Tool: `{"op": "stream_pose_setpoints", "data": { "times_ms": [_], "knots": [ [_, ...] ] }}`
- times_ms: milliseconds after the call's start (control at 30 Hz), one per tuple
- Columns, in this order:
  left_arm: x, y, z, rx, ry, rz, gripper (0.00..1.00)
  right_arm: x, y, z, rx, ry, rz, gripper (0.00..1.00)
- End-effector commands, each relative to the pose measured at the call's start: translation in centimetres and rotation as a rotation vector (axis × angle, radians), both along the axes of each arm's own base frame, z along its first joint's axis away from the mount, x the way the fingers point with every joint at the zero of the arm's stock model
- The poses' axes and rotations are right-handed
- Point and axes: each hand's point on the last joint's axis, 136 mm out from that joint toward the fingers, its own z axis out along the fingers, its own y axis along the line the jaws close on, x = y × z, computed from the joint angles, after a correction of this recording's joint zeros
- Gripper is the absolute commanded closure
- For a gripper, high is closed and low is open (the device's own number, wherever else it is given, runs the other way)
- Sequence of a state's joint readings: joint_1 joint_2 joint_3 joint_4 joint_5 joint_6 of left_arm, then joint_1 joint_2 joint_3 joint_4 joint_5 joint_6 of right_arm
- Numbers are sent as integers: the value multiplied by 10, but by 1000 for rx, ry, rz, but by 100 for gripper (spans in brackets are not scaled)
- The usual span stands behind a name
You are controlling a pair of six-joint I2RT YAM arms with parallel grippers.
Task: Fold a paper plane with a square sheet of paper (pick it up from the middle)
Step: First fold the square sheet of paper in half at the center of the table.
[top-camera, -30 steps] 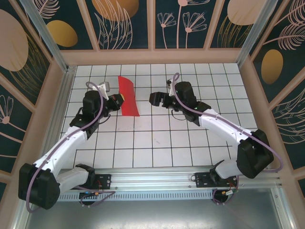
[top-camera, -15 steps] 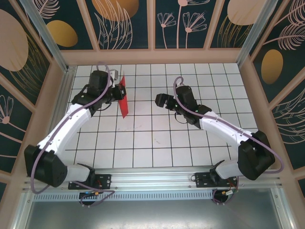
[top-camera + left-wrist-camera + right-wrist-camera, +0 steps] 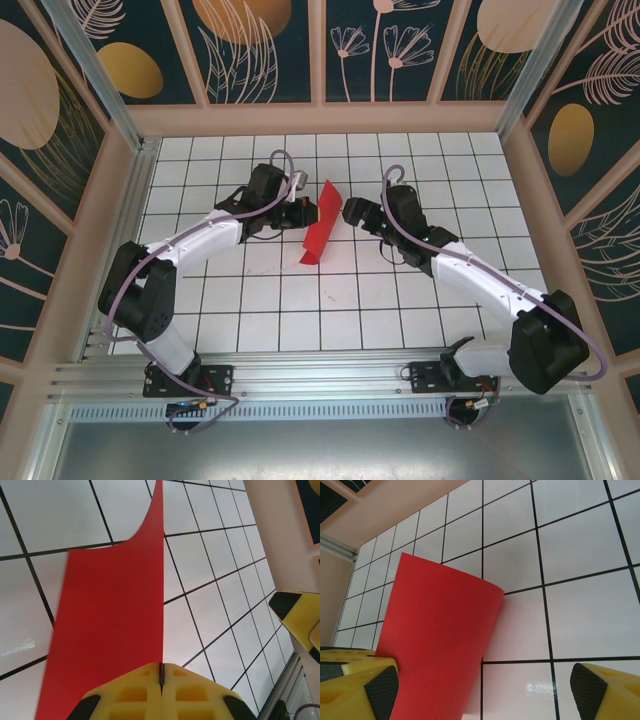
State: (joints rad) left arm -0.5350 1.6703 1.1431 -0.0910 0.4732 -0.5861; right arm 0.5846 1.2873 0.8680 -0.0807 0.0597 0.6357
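Red paper, one sheet (image 3: 318, 228), is held over the middle of the white gridded table (image 3: 400, 300), turned up on edge so that from above it reads as a narrow strip. Its long axis runs from a far end between the two pincers to a near end that points toward the near left; whether that near tip touches the table I cannot tell. Two arms reach in. The left pincer (image 3: 306, 212) sits at the sheet's left side, its yellow fingers (image 3: 130, 695) pressed together on the paper's edge. The right pincer (image 3: 350, 210) stands just right of the sheet, jaws wide apart and gripping nothing, with the paper's flat face rising beside one of its pads (image 3: 382, 692).
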Motion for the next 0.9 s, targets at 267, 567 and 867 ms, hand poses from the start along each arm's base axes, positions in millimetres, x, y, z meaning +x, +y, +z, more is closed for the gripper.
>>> {"op": "stream_pose_setpoints", "data": {
  "times_ms": [267,567,867],
  "knots": [
    [0,10,-33,-24,42,7,100,-1,3,-36,-20,125,1,10],
    [12,3,-66,-32,120,-8,100,-6,17,-69,2,272,20,16],
    [23,-6,-79,-175,232,199,100,2,30,-100,31,378,27,19]
  ]
}}
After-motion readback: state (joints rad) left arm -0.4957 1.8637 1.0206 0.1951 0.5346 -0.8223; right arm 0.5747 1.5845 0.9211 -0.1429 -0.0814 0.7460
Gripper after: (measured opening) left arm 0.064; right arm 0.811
